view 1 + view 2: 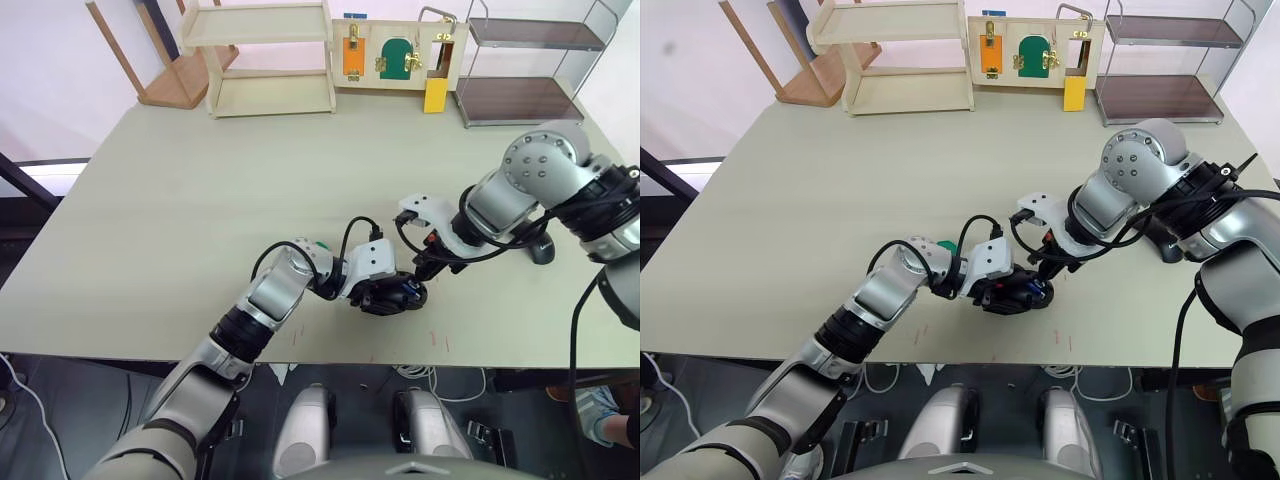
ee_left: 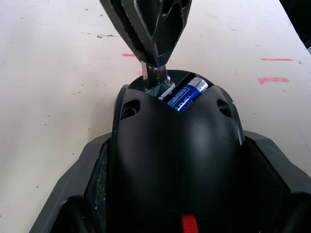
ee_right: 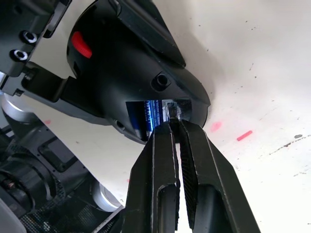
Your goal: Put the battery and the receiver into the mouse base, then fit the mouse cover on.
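Fingers of the left gripper [image 2: 160,213] clamp the black oval mouse base [image 2: 175,160] from both sides, holding it near the front edge of the pale grey-green tabletop [image 1: 180,200]. Fingers of the right gripper [image 3: 176,127] are pressed together, their tips pinching a tiny grey-and-dark receiver [image 3: 173,112] at the open compartment of the base.

Tabletop: wide, matt, with a few short red marks [image 2: 274,80] close to the base. At its far edge stand a pale wooden shelf unit [image 1: 268,55], a wooden board with orange and green latch panels [image 1: 395,50], and a dark wire-frame rack [image 1: 530,65].

Mouse base: held low above the surface, long axis running along the left gripper's fingers, its open compartment end turned toward the right gripper. Small red part [image 3: 81,44] visible at the end nearest the left wrist.

Smooth black mouse cover [image 1: 541,250]: lies on the tabletop behind the right arm, well apart from the base.

Blue cylindrical battery [image 2: 187,95]: seated in the compartment, long axis at a slant to that of the base, lying just beside the receiver. White print on its blue jacket, too small to read.

Receiver: at the compartment's edge, beside the battery, between the closed right fingertips.
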{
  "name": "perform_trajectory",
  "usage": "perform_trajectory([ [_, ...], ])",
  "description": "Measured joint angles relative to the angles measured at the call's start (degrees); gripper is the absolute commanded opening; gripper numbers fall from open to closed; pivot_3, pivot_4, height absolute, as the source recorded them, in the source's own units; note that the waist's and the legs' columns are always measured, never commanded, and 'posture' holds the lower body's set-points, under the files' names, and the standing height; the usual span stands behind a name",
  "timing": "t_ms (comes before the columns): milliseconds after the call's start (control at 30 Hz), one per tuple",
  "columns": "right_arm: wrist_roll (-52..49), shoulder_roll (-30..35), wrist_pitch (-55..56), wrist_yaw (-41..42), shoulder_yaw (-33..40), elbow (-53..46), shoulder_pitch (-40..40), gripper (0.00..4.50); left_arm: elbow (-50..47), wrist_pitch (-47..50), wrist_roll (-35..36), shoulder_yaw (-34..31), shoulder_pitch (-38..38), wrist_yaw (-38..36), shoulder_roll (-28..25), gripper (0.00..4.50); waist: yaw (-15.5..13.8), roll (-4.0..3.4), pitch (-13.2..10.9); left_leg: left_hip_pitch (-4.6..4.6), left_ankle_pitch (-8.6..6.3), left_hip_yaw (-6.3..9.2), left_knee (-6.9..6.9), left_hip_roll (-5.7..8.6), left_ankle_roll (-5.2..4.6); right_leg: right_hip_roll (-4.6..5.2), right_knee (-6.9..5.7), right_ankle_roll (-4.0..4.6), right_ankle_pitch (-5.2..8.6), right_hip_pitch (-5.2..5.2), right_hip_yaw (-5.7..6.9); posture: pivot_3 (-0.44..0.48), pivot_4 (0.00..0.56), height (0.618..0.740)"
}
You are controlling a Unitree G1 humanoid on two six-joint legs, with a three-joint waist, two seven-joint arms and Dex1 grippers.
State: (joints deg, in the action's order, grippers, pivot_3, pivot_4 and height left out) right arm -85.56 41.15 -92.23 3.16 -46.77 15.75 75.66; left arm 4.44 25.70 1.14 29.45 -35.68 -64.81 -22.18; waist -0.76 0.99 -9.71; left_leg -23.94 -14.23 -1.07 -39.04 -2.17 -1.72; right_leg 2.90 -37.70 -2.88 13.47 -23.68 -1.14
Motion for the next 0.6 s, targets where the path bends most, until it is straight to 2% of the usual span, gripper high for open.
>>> perform_trajectory([
  [600, 4.44, -0.53, 0.00, 0.85, 1.75, -3.36, -2.45, 0.00, -0.60, 0.65, -0.44, 0.13, -0.14, -0.45, -0.14, 2.96, 0.08, 0.00, 0.00, -0.02, 0.00, 0.06, 0.08, -0.01, -0.01, 0.00, 0.08, 0.00, 0.01, -0.01, 0.04, 0.000, 0.150, 0.740],
])
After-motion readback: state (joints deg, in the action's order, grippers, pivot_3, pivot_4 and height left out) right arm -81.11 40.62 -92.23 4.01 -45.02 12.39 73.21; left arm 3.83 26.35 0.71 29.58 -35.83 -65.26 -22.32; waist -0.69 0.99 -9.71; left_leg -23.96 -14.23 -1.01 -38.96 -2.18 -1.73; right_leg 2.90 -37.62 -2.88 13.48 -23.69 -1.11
